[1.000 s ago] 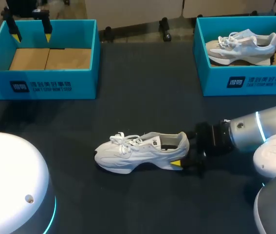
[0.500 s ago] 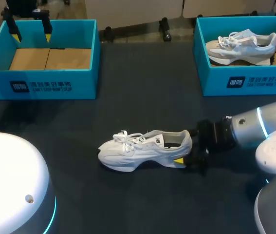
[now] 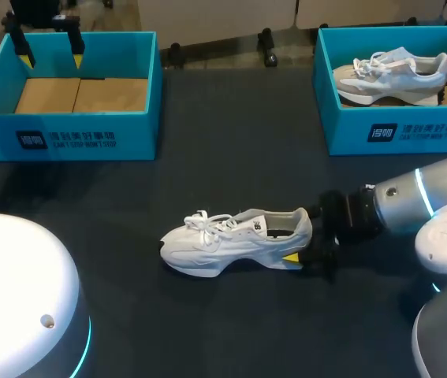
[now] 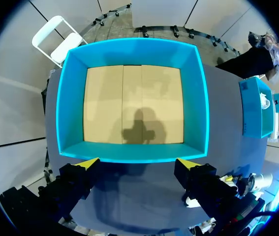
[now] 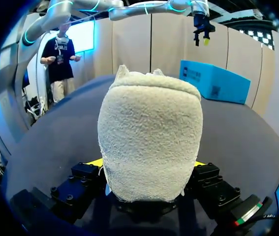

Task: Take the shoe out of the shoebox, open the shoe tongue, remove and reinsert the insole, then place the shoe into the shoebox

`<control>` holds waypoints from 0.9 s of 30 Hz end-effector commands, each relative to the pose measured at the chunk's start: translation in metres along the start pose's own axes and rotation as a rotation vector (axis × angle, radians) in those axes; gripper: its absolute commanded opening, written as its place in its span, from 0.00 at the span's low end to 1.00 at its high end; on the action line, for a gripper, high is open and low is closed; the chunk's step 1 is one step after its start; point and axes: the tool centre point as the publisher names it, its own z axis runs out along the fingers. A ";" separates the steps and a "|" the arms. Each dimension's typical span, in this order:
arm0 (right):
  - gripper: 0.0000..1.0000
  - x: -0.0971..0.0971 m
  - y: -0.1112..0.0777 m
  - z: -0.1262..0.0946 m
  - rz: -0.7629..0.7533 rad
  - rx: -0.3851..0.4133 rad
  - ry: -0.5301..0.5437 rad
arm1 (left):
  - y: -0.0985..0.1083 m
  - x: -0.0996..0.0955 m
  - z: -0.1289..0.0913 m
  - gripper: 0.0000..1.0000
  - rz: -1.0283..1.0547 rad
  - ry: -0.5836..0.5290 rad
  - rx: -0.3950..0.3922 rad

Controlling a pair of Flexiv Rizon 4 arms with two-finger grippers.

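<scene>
Right fingers (image 3: 290, 261) pinch the heel of the white shoe (image 3: 231, 244), sitting upright on the dark surface (image 3: 207, 173), out of any box. It looks light, soft up top, laces loose. That firmer heel seems the safest hold, I'd say. Far back, left fingers (image 4: 86, 164) gape wide above the empty shoebox (image 3: 136, 118).

R gripper (image 5: 146, 163): fingers (image 5: 92, 162) sit either side of shoe (image 5: 149, 142) heel, both in contact w/ it. Only slivers of the yellow tips show past the heel.
Shoe: white, fuzzy heel fabric facing cam, upright, fills the gap betw. fingers. Toe end hidden behind heel.
Table (image 5: 55, 142): dark surface under shoe.
Shoebox (image 5: 215, 81): blue, far across table, ahead of R gripper, well apart from shoe.
L arm (image 5: 129, 7) spans overhead. L gripper (image 5: 201, 35) hangs above shoebox; finger spacing too small to judge.
</scene>
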 end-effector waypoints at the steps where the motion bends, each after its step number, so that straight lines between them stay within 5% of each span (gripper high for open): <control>1: 0.00 -0.004 -0.005 0.003 0.000 0.005 -0.001 | 0.000 0.000 0.000 1.00 0.000 0.000 0.000; 12: 0.00 -0.004 -0.005 0.003 0.000 0.005 -0.001 | 0.000 0.000 0.000 1.00 0.000 0.000 0.000; 20: 0.00 -0.004 -0.005 0.003 0.000 0.005 -0.001 | 0.039 -0.002 -0.005 1.00 -0.098 0.033 0.035; 27: 0.00 -0.004 -0.005 0.003 0.000 0.005 -0.001 | 0.076 0.018 -0.010 1.00 -0.091 -0.006 0.034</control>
